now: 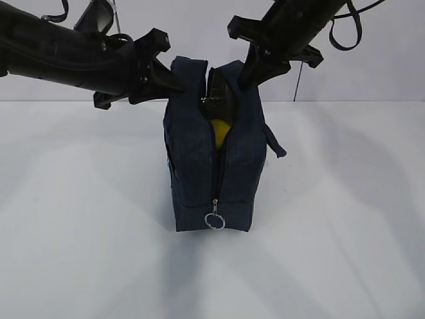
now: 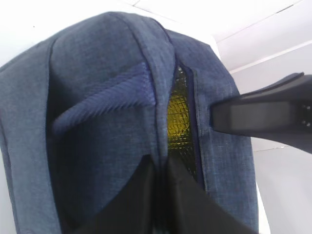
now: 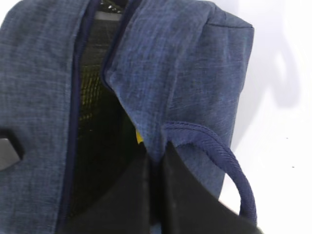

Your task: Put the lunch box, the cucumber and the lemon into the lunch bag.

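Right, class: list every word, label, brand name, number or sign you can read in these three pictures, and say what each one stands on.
None: no readable text appears in any view.
Boxy dark navy fabric lunch bag: plain cloth, no logo or tag seen.
Silver ring zipper pull: no marking legible.
Yellow lemon seen through the open zipper: no sticker visible.
Black left gripper and black right gripper, each pinching the bag's edge: no lettering visible.

table: white, bare surface | wall: pale grey | light: soft, even

No readable text, labels, brands or numbers anywhere, including on the boxy dark navy fabric bag.
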`<state>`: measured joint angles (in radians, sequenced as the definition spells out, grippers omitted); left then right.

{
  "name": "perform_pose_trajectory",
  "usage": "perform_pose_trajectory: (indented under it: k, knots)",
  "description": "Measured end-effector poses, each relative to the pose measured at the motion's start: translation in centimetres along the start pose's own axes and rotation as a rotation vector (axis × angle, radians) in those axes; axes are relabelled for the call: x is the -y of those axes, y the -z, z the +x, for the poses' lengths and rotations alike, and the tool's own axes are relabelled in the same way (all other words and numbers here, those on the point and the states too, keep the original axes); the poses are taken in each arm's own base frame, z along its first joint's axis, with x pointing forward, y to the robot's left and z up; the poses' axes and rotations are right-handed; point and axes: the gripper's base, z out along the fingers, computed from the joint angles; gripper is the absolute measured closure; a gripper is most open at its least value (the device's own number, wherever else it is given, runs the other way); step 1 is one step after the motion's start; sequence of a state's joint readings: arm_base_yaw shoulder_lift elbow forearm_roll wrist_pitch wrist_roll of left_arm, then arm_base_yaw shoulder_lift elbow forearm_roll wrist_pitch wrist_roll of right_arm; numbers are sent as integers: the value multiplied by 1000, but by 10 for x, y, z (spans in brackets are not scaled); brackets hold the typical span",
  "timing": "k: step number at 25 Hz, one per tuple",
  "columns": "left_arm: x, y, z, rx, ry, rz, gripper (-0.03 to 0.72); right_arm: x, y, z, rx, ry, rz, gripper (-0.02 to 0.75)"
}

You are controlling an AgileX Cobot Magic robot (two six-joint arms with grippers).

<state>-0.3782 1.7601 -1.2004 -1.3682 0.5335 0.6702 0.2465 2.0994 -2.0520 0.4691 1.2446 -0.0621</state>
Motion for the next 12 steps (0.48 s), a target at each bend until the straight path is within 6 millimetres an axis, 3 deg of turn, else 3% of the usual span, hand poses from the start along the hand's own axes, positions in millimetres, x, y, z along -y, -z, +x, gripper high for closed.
perform_pose_trajectory:
  k: [3,5,8,12]
  knots:
    - [0,0,0,5,0,-4,664,1,0,0,-1,5,14,695]
    - [0,0,-1,7,0,-5,643,1,0,0,-1,4,14,640]
    - [-1,0,-1,13,0,-10,574,1,0,0,-1,3,14,477]
    - [0,0,-2,16,0,-9,402,1,0,0,-1,3,14,266]
